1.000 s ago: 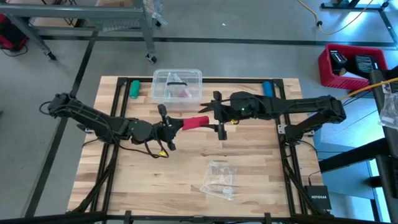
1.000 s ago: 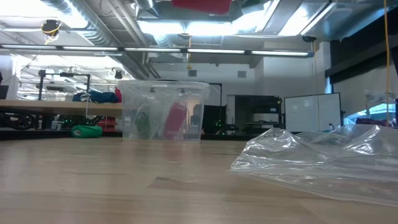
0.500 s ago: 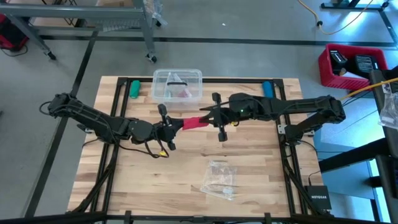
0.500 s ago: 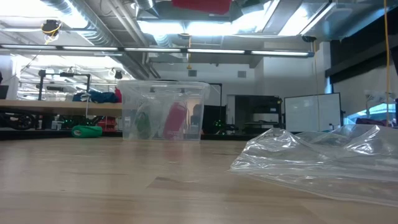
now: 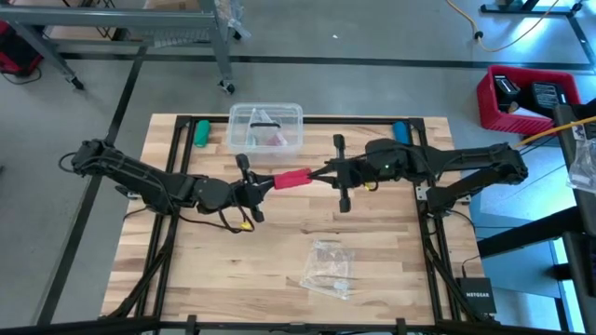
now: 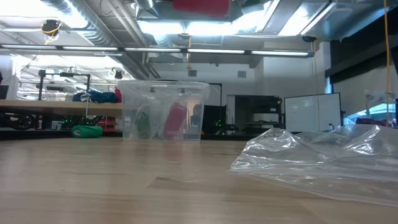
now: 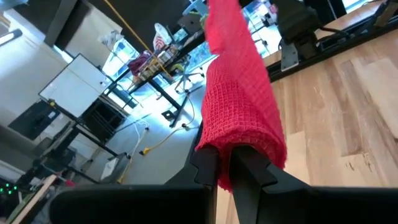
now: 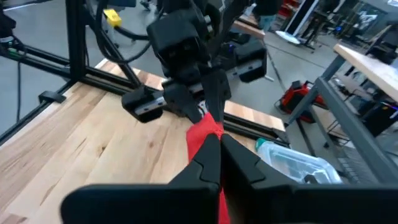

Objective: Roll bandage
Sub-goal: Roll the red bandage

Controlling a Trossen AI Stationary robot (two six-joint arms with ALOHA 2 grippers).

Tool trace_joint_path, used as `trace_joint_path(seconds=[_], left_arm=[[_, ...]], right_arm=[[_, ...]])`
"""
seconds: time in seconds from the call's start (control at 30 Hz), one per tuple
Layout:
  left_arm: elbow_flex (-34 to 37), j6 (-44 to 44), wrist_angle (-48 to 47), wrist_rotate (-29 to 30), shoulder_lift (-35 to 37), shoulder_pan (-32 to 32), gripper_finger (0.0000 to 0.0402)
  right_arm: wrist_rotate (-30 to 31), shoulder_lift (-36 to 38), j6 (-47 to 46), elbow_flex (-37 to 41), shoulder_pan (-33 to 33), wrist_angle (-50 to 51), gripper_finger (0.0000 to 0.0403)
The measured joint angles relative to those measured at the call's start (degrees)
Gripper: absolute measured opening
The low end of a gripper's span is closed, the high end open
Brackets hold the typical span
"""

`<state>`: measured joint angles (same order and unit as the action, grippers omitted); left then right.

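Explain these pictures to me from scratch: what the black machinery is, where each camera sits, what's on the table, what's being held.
Two dark robot arms work over a wooden slatted table. One camera looks straight down, one sits at table-top height, and one rides on each wrist.

From above, the left gripper and right gripper meet mid-table, each shut on one end of the red-pink stretchy fabric bandage, lifted between them. The wrist views show dark fingers pinching the cloth.

On the table lie a clear plastic box at the far edge, a crumpled clear plastic wrapper nearer, a green roll and a blue roll.

The clear box's contents perhaps too small.
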<state>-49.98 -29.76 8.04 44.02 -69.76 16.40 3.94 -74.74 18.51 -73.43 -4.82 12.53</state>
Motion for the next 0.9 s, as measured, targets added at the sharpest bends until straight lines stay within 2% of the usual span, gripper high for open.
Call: trace_joint_path(seconds=[0.23,0.5,0.73,0.9], left_arm=[[0.00,-0.66,0.64,-4.67,-1.21,-0.34,0.0017],[0.02,-3.22,2.27,-4.65,-1.22,1.38,0.0017],[0.04,-3.41,3.01,-4.49,-1.22,1.38,0.0017],[0.07,-3.43,3.21,-4.49,-1.22,1.36,0.0017]], right_arm=[[2.76,-2.22,1.49,0.00,1.66,-3.76,0.0004],[2.98,-4.66,-3.65,0.00,4.96,1.92,0.0007],[3.00,-4.95,-7.77,-0.04,4.86,3.61,0.0046],[3.10,-4.98,-9.28,-0.07,4.90,5.52,0.0103]])
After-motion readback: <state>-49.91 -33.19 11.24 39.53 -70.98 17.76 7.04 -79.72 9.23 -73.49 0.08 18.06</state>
